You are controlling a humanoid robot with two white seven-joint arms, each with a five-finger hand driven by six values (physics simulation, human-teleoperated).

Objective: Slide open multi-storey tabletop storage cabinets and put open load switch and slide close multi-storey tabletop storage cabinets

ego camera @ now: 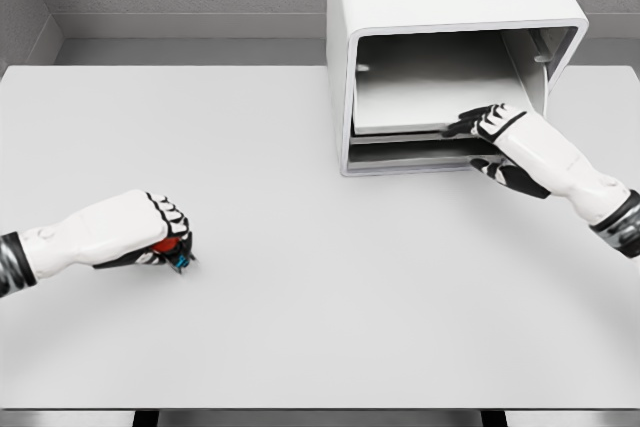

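- White plastic made up the cabinet (440, 7) just above our right hand (525, 142), and we could read no brand, label or writing on it.
- Our right hand's fingers (478, 122) lay curled over the front edge of the upper drawer (430, 97), gripping it; the thumb side reached under toward the lower drawer (410, 154).
- Our left hand (150, 232) was closed into a fist on the load switch (172, 250), which rested on the table (320, 327) beneath the knuckles.
- Only a red patch and a small teal tip of the switch showed past the fingers; the rest was hidden, any marking too small to make out.
- Both forearms were cut off at the picture's edges.
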